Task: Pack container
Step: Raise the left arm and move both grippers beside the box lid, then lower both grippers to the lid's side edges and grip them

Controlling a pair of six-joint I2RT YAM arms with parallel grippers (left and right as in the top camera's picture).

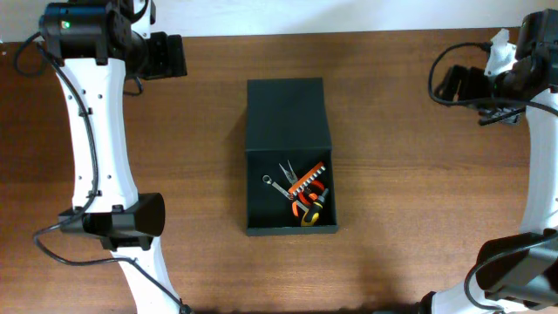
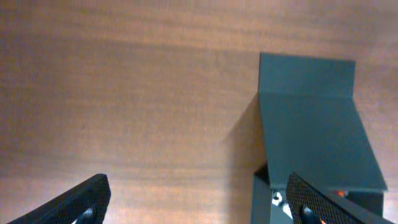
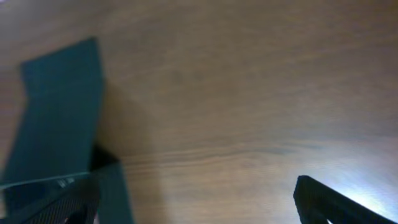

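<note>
The container [image 1: 260,201] is a dark green-black box in the middle of the table, with its flap lid [image 1: 286,113] open toward the back. Inside lie a small wrench [image 1: 275,185], an orange bit strip [image 1: 307,180] and orange-handled pliers [image 1: 309,205]. My left gripper [image 1: 167,56] is open and empty at the back left, far from the box. My right gripper [image 1: 453,83] is open and empty at the back right. The lid also shows in the left wrist view [image 2: 317,137] and the right wrist view [image 3: 56,112], beyond one finger in each.
The brown wooden table [image 1: 401,201] surrounds the box. The left arm's base [image 1: 113,222] stands at the front left and the right arm's base [image 1: 514,266] at the front right. A white wall edge runs along the back.
</note>
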